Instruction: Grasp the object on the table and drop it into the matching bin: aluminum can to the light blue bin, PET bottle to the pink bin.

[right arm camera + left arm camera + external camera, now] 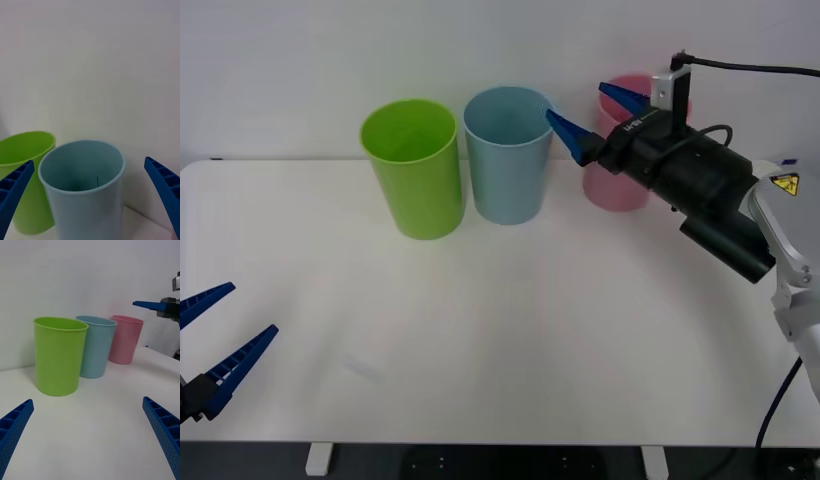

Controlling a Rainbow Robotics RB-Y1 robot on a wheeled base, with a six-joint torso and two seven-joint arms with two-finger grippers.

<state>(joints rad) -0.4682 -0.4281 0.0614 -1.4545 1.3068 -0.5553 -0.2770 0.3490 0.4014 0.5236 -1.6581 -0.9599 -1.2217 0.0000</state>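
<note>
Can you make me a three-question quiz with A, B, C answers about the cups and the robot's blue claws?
1. Which bin stands in the middle of the row?
A. pink
B. light blue
C. green

2. How many bins stand on the table?
A. two
B. three
C. four

3. How is the right gripper?
A. open and empty
B. shut on a can
C. shut on a bottle

Answers:
1 B: the light blue bin stands between the green bin and the pink bin.
2 B: those three stand on the table.
3 A: the right gripper is raised beside the light blue bin's rim, fingers apart, nothing between them.
</note>
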